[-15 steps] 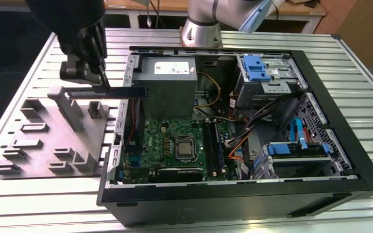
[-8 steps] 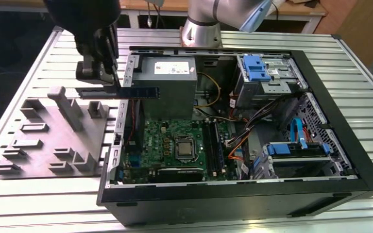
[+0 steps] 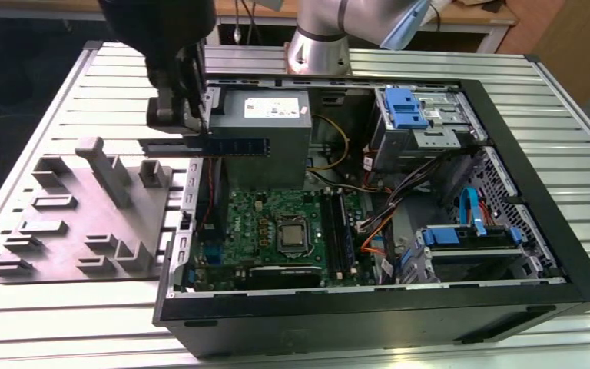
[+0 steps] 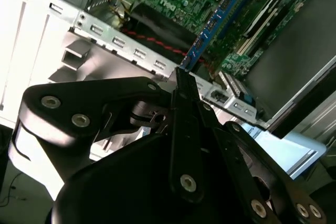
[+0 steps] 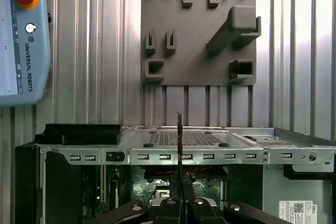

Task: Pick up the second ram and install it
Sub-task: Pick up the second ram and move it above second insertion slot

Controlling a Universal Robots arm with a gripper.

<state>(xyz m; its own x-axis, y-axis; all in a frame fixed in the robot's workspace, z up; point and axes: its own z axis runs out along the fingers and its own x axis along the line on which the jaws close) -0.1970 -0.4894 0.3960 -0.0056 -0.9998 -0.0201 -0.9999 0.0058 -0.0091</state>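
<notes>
Nearest the exterior camera, the black rim of an open computer case [image 3: 377, 307] is seen on a slatted metal table [image 3: 70, 323]; inside the case a green motherboard [image 3: 274, 227] is laid flat, with tangled cables [image 3: 377, 223] and blue-tabbed drive cages [image 3: 469, 238] toward the exterior view's right; just beside the case, on the exterior view's left, a grey moulded fixture [image 3: 90, 207] is set on the table; farther back, a grey power supply [image 3: 264, 115] is mounted against the case's far wall.

Beyond that, the silver arm [image 3: 321, 34] is based at the table's far edge; the black gripper [image 3: 193, 123] is hung pointing downward over the case's side wall next to the fixture.

The fingers [image 4: 184, 129] are clamped on the second ram [image 3: 208, 146], gripped nearer its end toward the exterior view's left; the strip is held level and on edge, above the side wall, clear of the motherboard and in front of the power supply.
</notes>
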